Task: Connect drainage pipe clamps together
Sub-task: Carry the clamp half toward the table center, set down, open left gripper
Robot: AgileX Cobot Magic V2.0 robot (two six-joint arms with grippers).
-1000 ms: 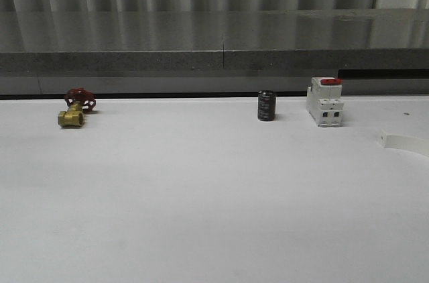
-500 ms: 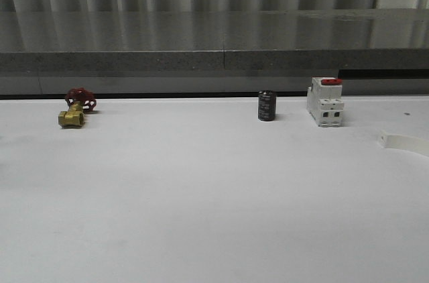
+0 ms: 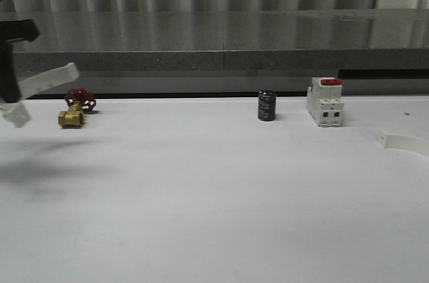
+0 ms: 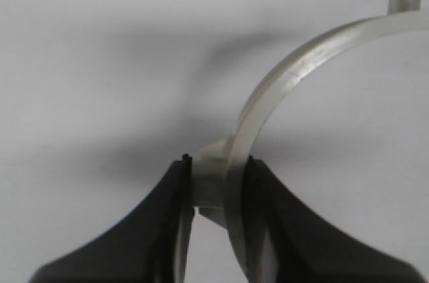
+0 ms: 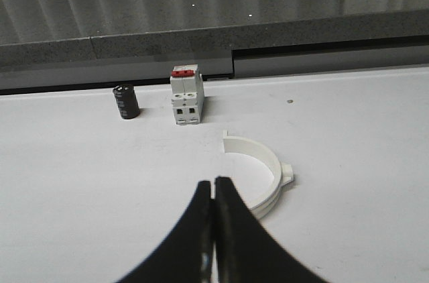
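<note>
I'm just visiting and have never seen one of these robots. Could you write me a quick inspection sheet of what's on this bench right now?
Surface: white table, flat, no spills seen.
Job's things: one white plastic half-ring clamp held above the table; the other white half-ring lies on the table.
Clutter: brass valve with red handwheel, black cylinder, white breaker with red switch.
Grippers: left gripper shut on the held clamp; right gripper shut, holding nothing.
Cables: nothing seen.
Surroundings: grey stone ledge, ribbed wall behind.
</note>
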